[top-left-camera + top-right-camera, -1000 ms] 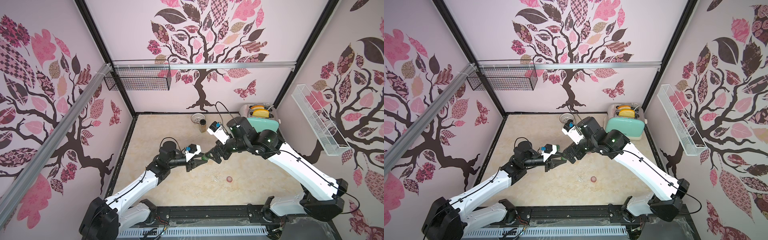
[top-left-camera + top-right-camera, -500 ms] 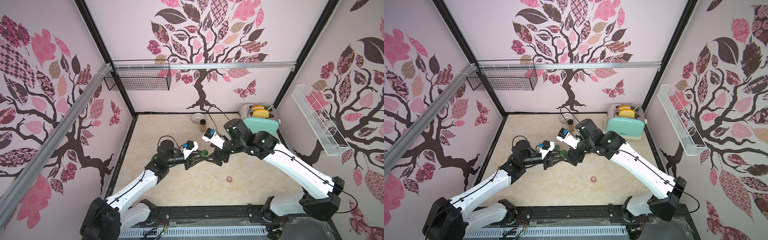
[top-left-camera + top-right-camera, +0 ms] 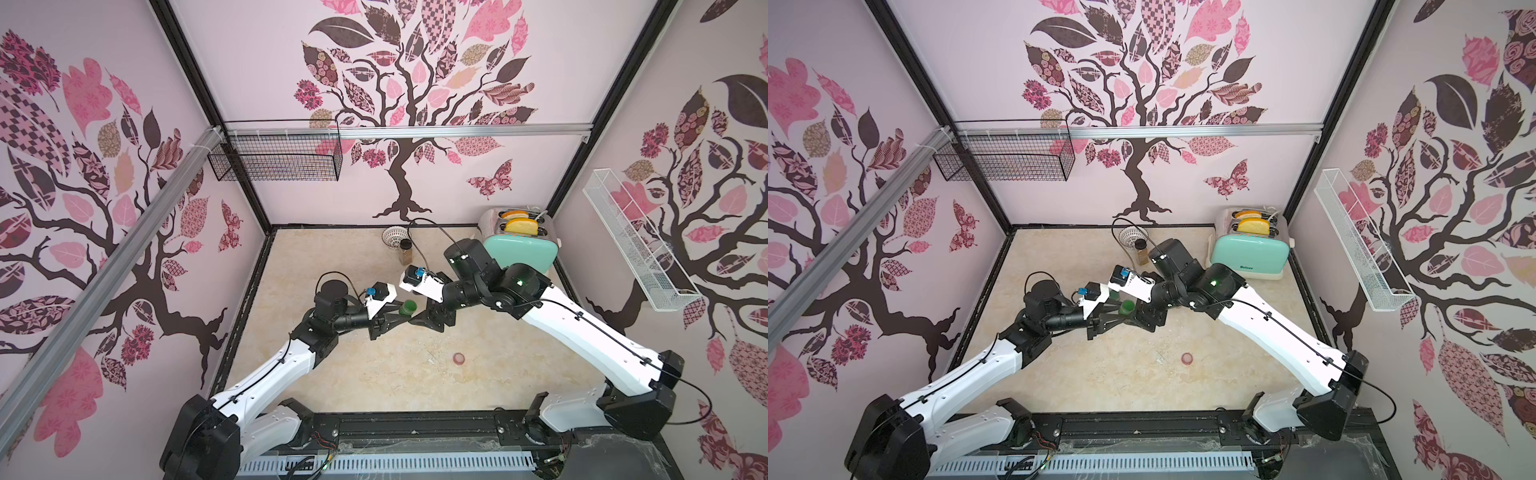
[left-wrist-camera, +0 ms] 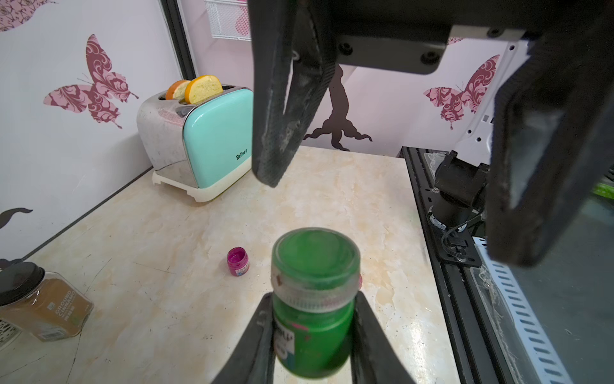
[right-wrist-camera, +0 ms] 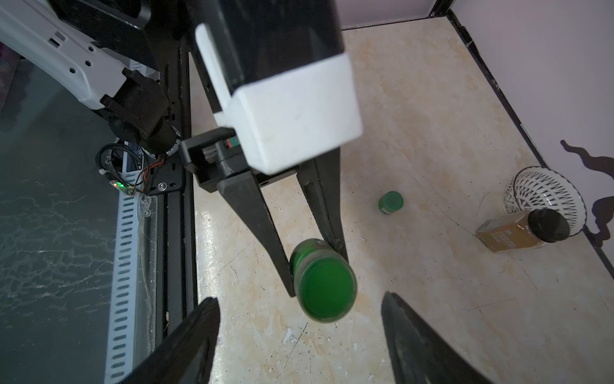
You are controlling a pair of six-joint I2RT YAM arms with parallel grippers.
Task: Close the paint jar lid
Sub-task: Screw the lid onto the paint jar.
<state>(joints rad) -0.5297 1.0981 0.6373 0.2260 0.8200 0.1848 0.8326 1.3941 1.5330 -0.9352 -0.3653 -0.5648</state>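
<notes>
The green paint jar (image 4: 312, 339), its lid (image 4: 315, 256) sitting on top, is pinched in the left claw (image 3: 401, 313) at mid-frame in both top views, above the bench (image 3: 395, 382). Its long axis tilts, lid end facing the right claw (image 5: 299, 297), whose jaws stand wide and clear of it; the toaster (image 3: 521, 253) at upper right holds two bread slices (image 3: 521, 226)

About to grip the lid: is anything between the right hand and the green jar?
Nothing visible. The open right hand faces the lid of the green jar, which the left hand holds; only air between.
</notes>
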